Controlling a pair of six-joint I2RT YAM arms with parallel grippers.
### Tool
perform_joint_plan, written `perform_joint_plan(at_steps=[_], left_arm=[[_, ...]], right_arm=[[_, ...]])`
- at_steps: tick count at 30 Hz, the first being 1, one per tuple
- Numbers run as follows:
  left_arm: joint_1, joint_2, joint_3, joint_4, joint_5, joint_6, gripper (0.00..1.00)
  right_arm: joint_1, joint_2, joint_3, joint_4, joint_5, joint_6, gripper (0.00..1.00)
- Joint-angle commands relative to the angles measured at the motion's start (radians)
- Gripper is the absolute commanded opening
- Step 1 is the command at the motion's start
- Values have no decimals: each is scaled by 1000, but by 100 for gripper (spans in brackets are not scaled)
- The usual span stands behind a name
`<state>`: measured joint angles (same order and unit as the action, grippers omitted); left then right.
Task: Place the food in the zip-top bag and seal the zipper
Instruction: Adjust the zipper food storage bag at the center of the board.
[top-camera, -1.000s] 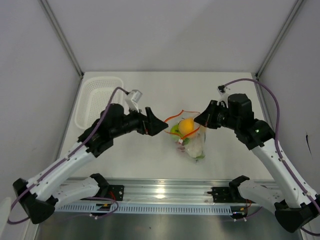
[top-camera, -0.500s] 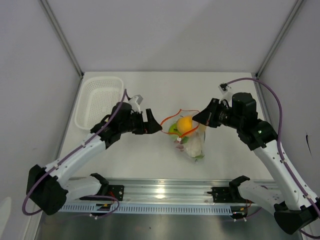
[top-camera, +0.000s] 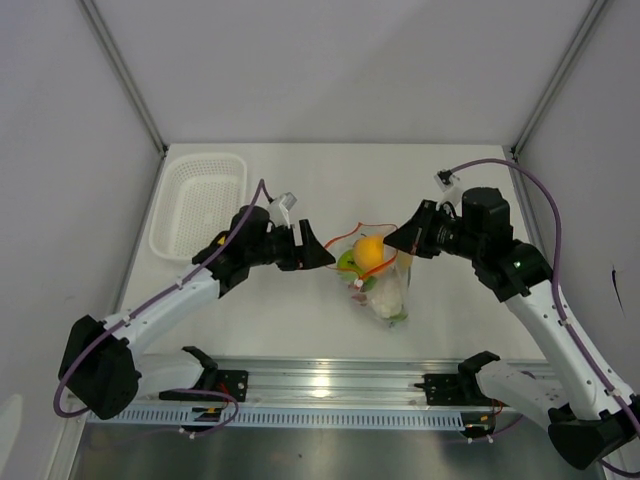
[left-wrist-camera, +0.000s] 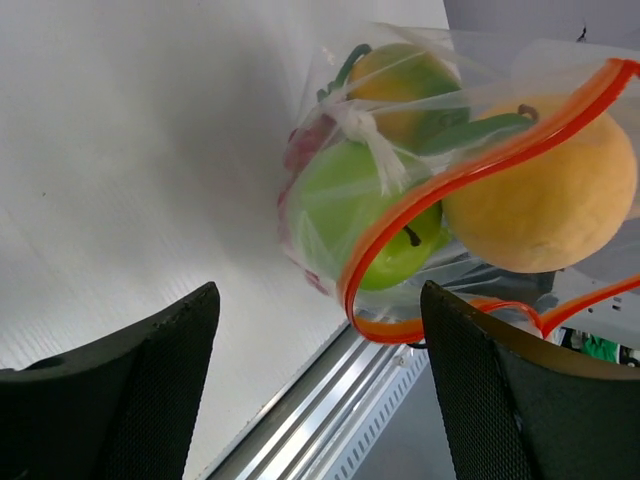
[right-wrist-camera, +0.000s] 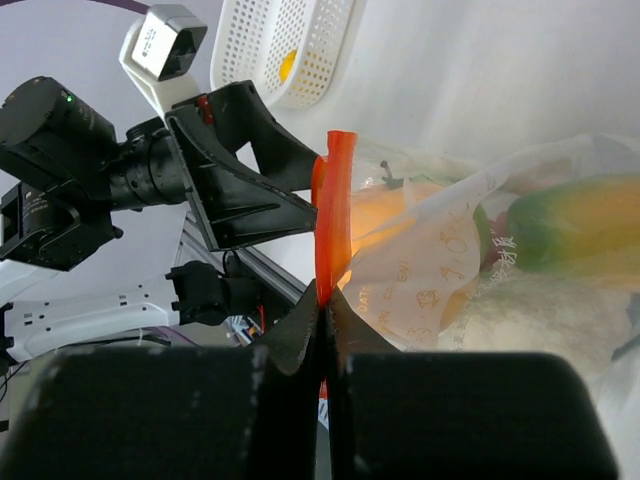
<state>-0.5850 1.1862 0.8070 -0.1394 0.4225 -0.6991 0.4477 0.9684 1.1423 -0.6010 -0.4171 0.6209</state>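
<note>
A robot lab cell. A white bench (top-camera: 300, 315) stands boxed in by plain grey panels (top-camera: 330, 70) on three sides, joined by bare aluminium struts (top-camera: 123, 75). Along the bench's near edge runs an aluminium rail (top-camera: 330, 380) with a left arm (top-camera: 165, 310) and a right arm (top-camera: 545, 305) bolted to it, purple cables (top-camera: 495, 160) looped along them. The goods are props: a white mesh basket (top-camera: 197, 200) at the far left corner and a clear bag (top-camera: 392, 295) of toy fruit (top-camera: 372, 250) mid-bench
</note>
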Motion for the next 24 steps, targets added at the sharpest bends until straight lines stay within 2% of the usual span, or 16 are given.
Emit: perform_joint_plan(at_steps=[1,6,8,9,10,12,13,14,19,24], left_arm=[[-6,-10,13,52,25,-23,82],[-18,79,47,69,90,-51,72],[-24,98,69,66,99,-56,60],[-24,110,72,67,113,-56,53],[-27,112,73,73,124,-57,36],[-29,99,80,83,142,-65,18],[-29,90,84,84,147,-66,5],[-30,82,92,83,151,-71,1],[-50,49,193,87,232,-91,1],[-98,62,313,43,263,-89,1]], right_arm=[[-4,-20,-1,79,-32,11,0],[-1,-14,-4,90,-37,17,0],[-1,-14,-4,87,-35,16,0],[-1,-14,-6,86,-32,14,0],[-1,-14,-7,84,-31,13,0],[-1,-13,-13,76,-13,5,0],[-1,-11,-15,70,1,0,0],[-1,-8,-16,52,17,-7,0],[-1,36,-24,1,130,-52,0],[2,46,28,-2,141,-70,0]])
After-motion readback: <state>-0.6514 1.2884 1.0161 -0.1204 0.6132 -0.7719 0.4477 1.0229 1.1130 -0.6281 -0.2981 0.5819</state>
